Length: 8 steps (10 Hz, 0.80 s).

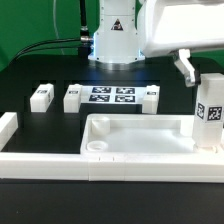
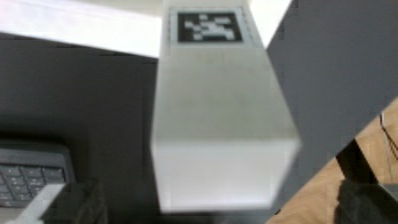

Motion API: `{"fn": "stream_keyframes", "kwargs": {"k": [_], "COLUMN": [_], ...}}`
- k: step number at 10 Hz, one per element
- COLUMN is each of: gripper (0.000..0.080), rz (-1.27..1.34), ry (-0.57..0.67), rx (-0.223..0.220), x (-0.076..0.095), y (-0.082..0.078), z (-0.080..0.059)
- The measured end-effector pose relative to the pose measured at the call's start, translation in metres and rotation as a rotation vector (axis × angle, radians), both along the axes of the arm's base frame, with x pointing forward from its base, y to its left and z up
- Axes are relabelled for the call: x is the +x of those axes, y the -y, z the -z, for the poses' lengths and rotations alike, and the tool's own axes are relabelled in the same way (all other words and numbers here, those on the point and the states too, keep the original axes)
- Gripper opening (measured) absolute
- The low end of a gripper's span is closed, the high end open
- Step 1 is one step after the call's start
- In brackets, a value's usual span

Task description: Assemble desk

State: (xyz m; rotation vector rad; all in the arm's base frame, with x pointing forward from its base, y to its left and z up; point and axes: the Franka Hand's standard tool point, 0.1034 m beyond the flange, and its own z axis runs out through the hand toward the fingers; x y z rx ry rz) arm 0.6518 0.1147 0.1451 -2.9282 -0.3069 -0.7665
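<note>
At desk rim, upright leg (tagged)

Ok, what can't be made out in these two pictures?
1. Fingers: in the exterior view they are tiny and seen side-on, so open or shut is unclear. The wrist view shows both, wide apart.
2. Foot of the upright leg: in the wrist view the close, blurred leg itself hides its seat on the desk slab.
3. Marker board tags: in the exterior view they are too small to read.
</note>
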Motion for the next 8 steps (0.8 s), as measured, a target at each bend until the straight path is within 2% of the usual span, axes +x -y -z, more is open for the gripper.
{"fn": "stream_keyframes", "kwargs": {"k": [6, 7, 8], "gripper": [0.0649, 0.0649, 0.0649], "rz": [0.002, 0.019, 0.013], "ry": [-0.037, -0.097, -0.163], "rx": [0.001, 0.008, 0.000], "x": [-0.003, -0.008, -0.009], "y": [-0.001, -0.002, 0.003], "z": [0.006, 0.014, 0.016]}}
